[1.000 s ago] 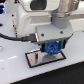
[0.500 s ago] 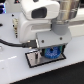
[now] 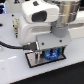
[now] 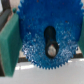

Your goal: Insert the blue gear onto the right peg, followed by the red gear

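Note:
My gripper (image 3: 50, 53) is shut on the blue gear (image 3: 51, 55) and holds it low over the grey, black-edged plate (image 3: 35, 61). In the wrist view the blue gear (image 4: 30, 55) fills the frame between the green finger pads (image 4: 8, 44). My gripper (image 4: 46, 44) is closed on its toothed rim. Through the gear's centre hole (image 4: 50, 36) a small pale tip (image 4: 51, 50) shows, perhaps a peg's end. Only the right-hand peg is hidden under the gripper in the exterior view, so that is the one below. The red gear is out of view.
The arm's white and grey body (image 3: 40, 20) hangs above the plate. A dark cable (image 3: 10, 46) runs across the white table (image 3: 15, 72) at the exterior view's left.
My gripper has come down a little with the blue gear, closer to the plate.

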Robot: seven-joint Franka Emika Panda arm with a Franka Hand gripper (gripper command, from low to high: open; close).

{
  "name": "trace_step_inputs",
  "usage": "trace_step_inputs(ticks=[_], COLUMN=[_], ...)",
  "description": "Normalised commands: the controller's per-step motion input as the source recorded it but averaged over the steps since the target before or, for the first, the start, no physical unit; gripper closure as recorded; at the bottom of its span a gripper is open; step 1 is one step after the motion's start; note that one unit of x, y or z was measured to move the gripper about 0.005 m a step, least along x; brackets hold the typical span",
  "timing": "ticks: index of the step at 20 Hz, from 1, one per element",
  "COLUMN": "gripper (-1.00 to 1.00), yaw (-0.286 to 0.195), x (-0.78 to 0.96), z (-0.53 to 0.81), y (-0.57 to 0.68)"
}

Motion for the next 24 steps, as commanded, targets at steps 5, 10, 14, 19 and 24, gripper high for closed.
trace_step_inputs(ticks=[5,10,14,19,24], gripper=[-1.0,-1.0,-1.0,-1.0,-1.0], yaw=[0.0,0.0,0.0,0.0,0.0], x=[-0.01,-0.08,-0.42,-0.56,-0.52], z=[0.39,0.51,0.3,0.11,0.02], y=[0.18,0.15,0.21,0.34,0.49])
